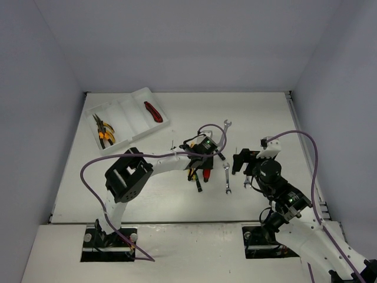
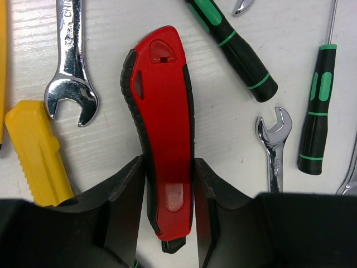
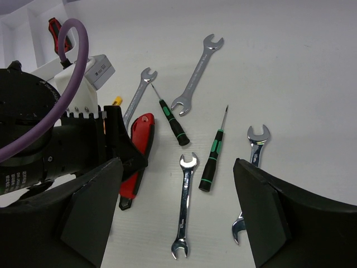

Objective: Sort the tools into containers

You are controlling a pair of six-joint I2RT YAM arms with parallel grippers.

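red knife (image 2: 162, 128) lies flat on the table (image 2: 223, 128), its tail end right between the fingers (image 2: 131, 190) of the left gripper (image 2: 169, 167). both pads sit against its black edges, a narrow pinch across the width, which looks set for a clean lift. most of the body runs out ahead of the gripper. yellow knife (image 2: 39, 151) is just to the gripper's left, a wrench (image 2: 273, 151) to its right. the tray (image 1: 126, 118) sits well off, a twin knife (image 1: 153, 111) in one compartment. right gripper (image 3: 175, 190) hangs wide, holding nothing.
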